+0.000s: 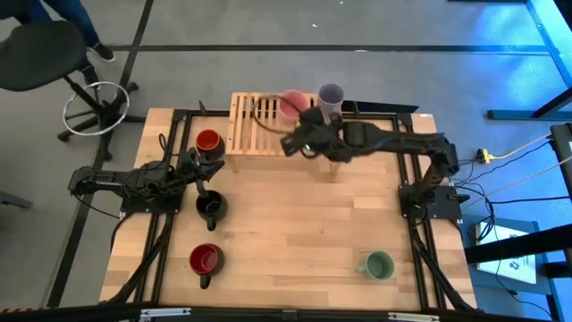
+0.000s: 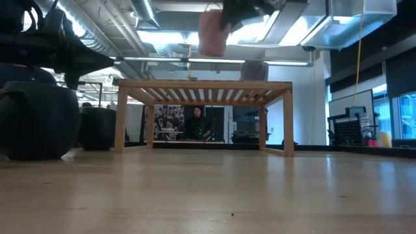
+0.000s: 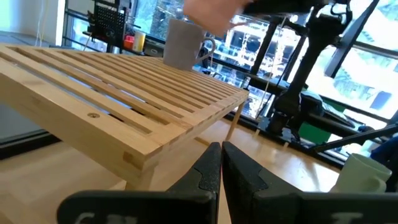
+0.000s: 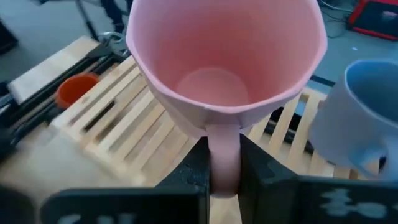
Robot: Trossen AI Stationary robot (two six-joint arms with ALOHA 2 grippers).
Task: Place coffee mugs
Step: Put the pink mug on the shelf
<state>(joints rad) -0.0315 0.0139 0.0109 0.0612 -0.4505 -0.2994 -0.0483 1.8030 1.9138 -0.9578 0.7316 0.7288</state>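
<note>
My right gripper [image 1: 306, 127] is shut on the pink mug [image 1: 290, 105], which hangs high above the slatted wooden rack [image 1: 259, 125]. The lavender mug [image 1: 331, 97] stands by its base on the rack's right far corner. The other mugs sit on the table. The orange-red mug [image 1: 207, 141] is left of the rack. The black mug [image 1: 210, 206] and the dark red mug [image 1: 204, 259] are nearer on the left, and the green mug [image 1: 379, 265] is near right. My left gripper [image 1: 198, 165] waits shut, around rack-top height beside the rack's left end. My right gripper [image 4: 224, 167] pinches the pink mug's handle [image 4: 224, 146] between its two fingers [image 4: 196, 171], one on each side of the loop. The mug is lifted clear, above the rack top [image 2: 211, 32]. Its open mouth [image 4: 224, 56] faces the wrist camera.
The rack stands at the table's far middle, and its slats left of the lavender mug are bare. The right arm [image 1: 402, 143] reaches across the rack's right end. A stool [image 1: 54, 54] and cables lie off the table.
</note>
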